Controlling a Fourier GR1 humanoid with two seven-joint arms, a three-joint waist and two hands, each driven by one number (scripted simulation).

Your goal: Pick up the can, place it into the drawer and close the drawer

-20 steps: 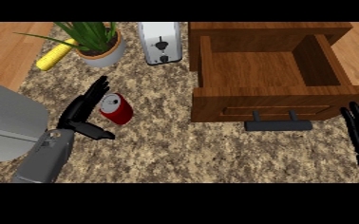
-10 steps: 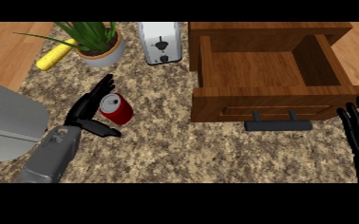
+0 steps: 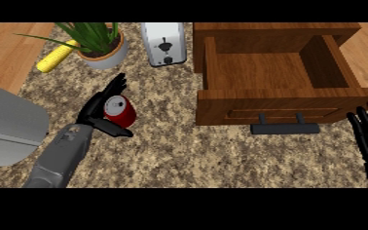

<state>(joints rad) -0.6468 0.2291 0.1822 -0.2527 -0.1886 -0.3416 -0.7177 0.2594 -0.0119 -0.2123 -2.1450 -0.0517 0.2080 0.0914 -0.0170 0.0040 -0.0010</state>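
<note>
Picture the counter from above, with twelve o'clock at its far edge. Your left hand sits at about eight o'clock in the view, spread wide, its straight fingers pointing up toward one o'clock and its thumb reaching out to the right below. The red can sits in the gap between those fingers and the thumb, right up against the palm on its three o'clock side. You see its silver top, tipped slightly away from you, so it looks to be standing nearly upright, its long axis rising off the counter. The fingers are not wrapped round it yet, so nothing is held.

The open wooden drawer lies well apart at about two o'clock from the can, its black handle on the near front. Your right hand shows only as straight, relaxed fingers at the right edge, around four o'clock, resting just beside the drawer handle.

The left hand is much nearer the can, so the grasp probably belongs to it: close the fingers rightward across the can's side. The right hand is better placed for pushing the drawer shut.
</note>
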